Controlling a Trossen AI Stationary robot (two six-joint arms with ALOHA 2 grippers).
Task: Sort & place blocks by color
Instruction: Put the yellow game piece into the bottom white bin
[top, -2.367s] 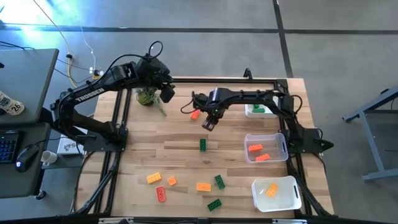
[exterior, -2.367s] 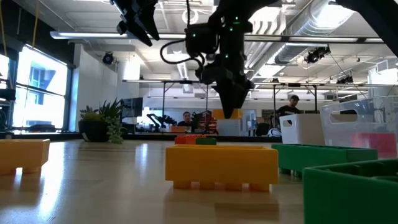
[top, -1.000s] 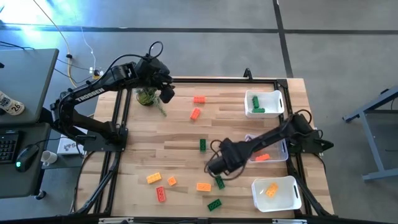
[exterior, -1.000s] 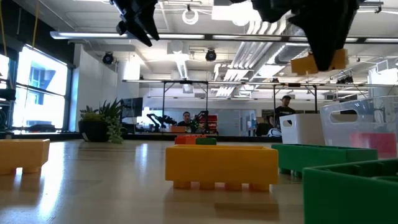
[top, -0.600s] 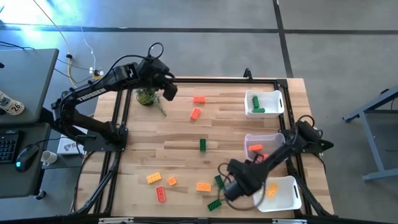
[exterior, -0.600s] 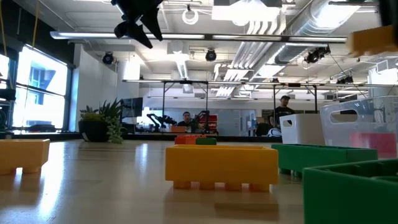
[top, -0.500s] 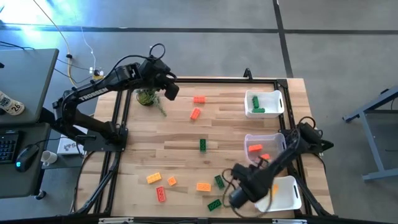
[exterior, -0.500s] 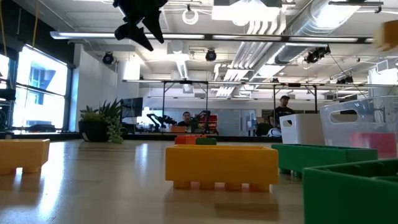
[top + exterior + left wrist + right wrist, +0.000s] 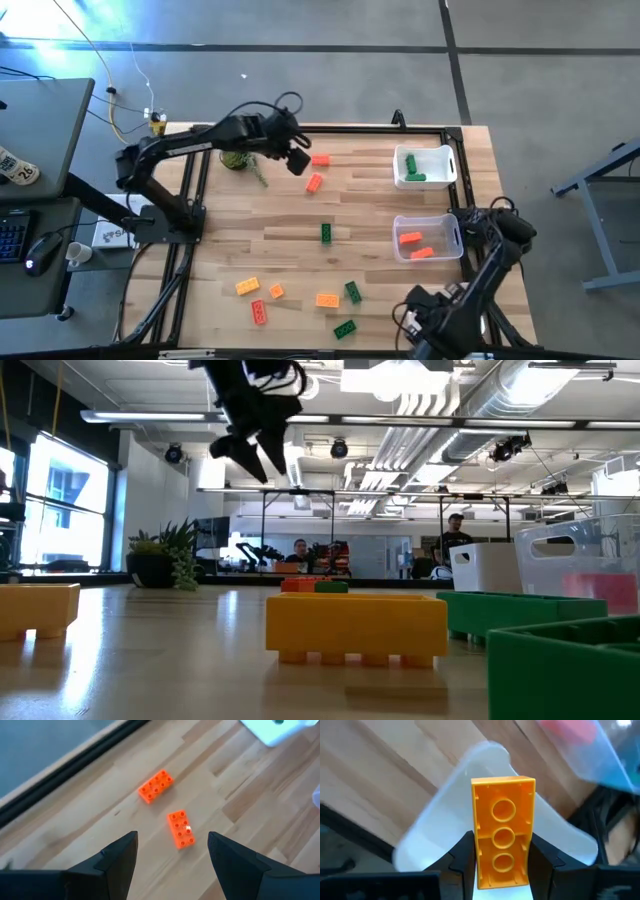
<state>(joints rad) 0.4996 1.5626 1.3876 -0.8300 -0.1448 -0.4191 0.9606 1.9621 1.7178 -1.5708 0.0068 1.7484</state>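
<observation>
Wooden tabletop fills the high view, with an open office behind it in the low view.

At the near right corner the right gripper (image 9: 502,865) pinches a yellow brick (image 9: 503,830) upside down between its fingers, hollow underside toward the wrist camera, above a white bin (image 9: 445,830). In the high view that arm hides this bin. If the fingers part while the brick hangs over the rim and not the middle, it may strike the edge and drop off the table's near side. Held upside down, it could also bounce.

Across the table the left gripper (image 9: 172,852) hovers with fingers spread over two red bricks (image 9: 181,828) (image 9: 155,785) at the far middle, near the plant (image 9: 236,157). The two lie close, at different angles. A descent not lined up with the nearer one could nudge it sideways or catch its neighbour.

Farther out, the bin for green and the bin for red stand along the right edge, each with a few bricks inside. Loose on the wood are one green brick (image 9: 326,233) in the middle and a scatter of yellow, red and green near the front edge (image 9: 247,287) (image 9: 259,312) (image 9: 345,328). Should both arms go for that front scatter together, they might collide.
</observation>
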